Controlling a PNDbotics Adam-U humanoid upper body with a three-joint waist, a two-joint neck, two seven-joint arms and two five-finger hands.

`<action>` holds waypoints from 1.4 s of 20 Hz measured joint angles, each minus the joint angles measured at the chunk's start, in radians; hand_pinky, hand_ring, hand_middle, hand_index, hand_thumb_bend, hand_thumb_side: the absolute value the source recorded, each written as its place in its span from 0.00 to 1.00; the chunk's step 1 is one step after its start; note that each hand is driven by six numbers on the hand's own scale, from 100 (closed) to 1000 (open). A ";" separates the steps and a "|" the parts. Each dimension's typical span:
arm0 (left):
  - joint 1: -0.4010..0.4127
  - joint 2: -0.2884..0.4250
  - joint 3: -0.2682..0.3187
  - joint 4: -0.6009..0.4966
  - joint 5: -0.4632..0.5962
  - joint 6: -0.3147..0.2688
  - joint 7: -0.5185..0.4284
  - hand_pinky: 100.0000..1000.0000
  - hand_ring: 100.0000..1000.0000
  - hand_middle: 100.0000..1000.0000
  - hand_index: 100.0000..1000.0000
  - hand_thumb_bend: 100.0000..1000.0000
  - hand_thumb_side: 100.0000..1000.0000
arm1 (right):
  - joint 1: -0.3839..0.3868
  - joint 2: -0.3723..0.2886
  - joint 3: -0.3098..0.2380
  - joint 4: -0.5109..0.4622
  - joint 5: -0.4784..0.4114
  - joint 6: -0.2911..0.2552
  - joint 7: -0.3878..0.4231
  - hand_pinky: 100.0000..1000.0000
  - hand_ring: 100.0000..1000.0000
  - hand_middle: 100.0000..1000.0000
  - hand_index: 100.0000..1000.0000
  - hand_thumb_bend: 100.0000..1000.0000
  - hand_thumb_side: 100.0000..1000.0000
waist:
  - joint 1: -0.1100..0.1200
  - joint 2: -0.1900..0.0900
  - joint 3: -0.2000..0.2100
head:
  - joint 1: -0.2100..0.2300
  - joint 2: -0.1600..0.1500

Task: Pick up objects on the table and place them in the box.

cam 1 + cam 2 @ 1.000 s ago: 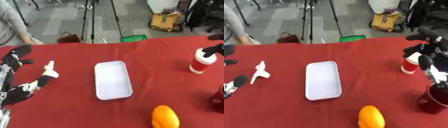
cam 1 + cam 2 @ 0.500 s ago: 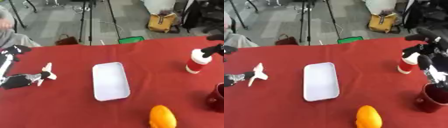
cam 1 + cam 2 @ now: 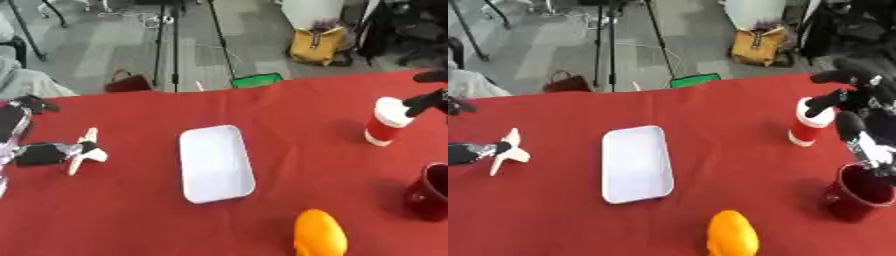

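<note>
Cream-coloured, the small toy (image 3: 83, 156) sits by my open left hand (image 3: 35, 152) at the table's left, so next I position that hand to grasp it, right hand (image 3: 866, 127) open by the red-and-white cup (image 3: 809, 123).

A table with a red cloth (image 3: 262, 105) carried everything. On it lay a white tray (image 3: 215, 163), well apart from the right hand (image 3: 866, 131). A red and white cup (image 3: 809, 122) stood just beside that hand, a dark red mug (image 3: 861, 192) below it, and an orange object (image 3: 732, 234) near the front edge.
</note>
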State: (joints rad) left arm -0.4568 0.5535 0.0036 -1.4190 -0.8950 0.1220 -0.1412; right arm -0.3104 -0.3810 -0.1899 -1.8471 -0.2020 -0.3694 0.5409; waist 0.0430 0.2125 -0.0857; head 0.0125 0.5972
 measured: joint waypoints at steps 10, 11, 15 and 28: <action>0.026 -0.013 0.000 0.020 -0.155 0.034 -0.088 0.55 0.67 0.56 0.68 1.00 0.50 | 0.000 0.000 0.000 0.000 0.000 0.002 0.002 0.72 0.56 0.79 0.97 0.06 0.40 | 0.002 0.000 0.004 | 0.000 0.000; 0.026 -0.016 0.000 0.027 -0.162 0.038 -0.084 0.55 0.67 0.54 0.68 1.00 0.51 | 0.000 0.000 0.000 0.000 0.000 0.002 0.002 0.72 0.56 0.79 0.97 0.06 0.40 | 0.001 0.000 0.004 | 0.000 0.000; 0.022 -0.031 0.000 0.065 -0.171 0.053 -0.044 0.55 0.66 0.52 0.67 1.00 0.50 | 0.000 0.000 0.000 0.000 0.000 0.001 0.002 0.72 0.56 0.79 0.97 0.06 0.40 | 0.001 0.000 0.004 | 0.000 0.000; -0.022 -0.075 -0.011 0.207 -0.082 0.043 0.142 0.53 0.65 0.48 0.65 0.98 0.50 | -0.001 0.000 0.000 0.000 0.000 0.000 0.005 0.72 0.56 0.79 0.97 0.06 0.40 | -0.001 0.000 -0.005 | 0.003 0.000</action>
State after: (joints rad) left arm -0.4790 0.4788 -0.0078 -1.2115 -0.9773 0.1647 0.0004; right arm -0.3111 -0.3810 -0.1895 -1.8470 -0.2020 -0.3697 0.5461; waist 0.0417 0.2127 -0.0908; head 0.0156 0.5971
